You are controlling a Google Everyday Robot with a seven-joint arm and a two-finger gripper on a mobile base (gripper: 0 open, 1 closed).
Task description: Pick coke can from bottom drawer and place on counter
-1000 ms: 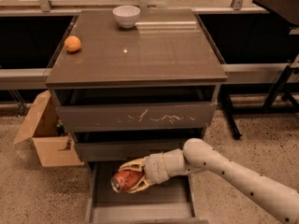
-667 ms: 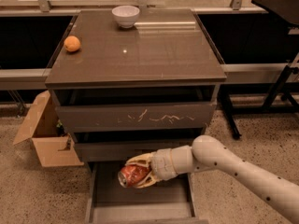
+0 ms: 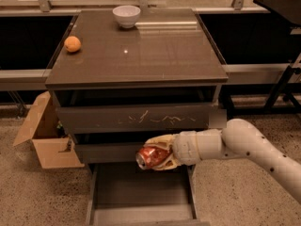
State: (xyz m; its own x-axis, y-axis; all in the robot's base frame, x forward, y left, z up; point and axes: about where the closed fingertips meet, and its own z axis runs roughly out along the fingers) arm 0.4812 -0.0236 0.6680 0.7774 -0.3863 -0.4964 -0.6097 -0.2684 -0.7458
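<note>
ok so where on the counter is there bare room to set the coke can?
The counter is bare across its middle, front and right side, right up to the white bowl. It is taken only at the left edge by the orange and at back centre by the bowl. The gripper holds the coke can above the open bottom drawer.

Hand (image 3: 159, 150) (apparently round can (image 3: 149, 157)) over drawer (image 3: 141, 194)

On the tabletop (image 3: 155, 55), the bowl (image 3: 126, 16) sits at the back edge, the orange (image 3: 72, 44) at the left edge; below the tabletop's front, the bottom drawer (image 3: 141, 194) lies pulled out; the tool (image 3: 152, 154), clasped on the coke can (image 3: 148, 158), hangs under that front edge; a box (image 3: 44, 138) stands lower, left of the tabletop.
</note>
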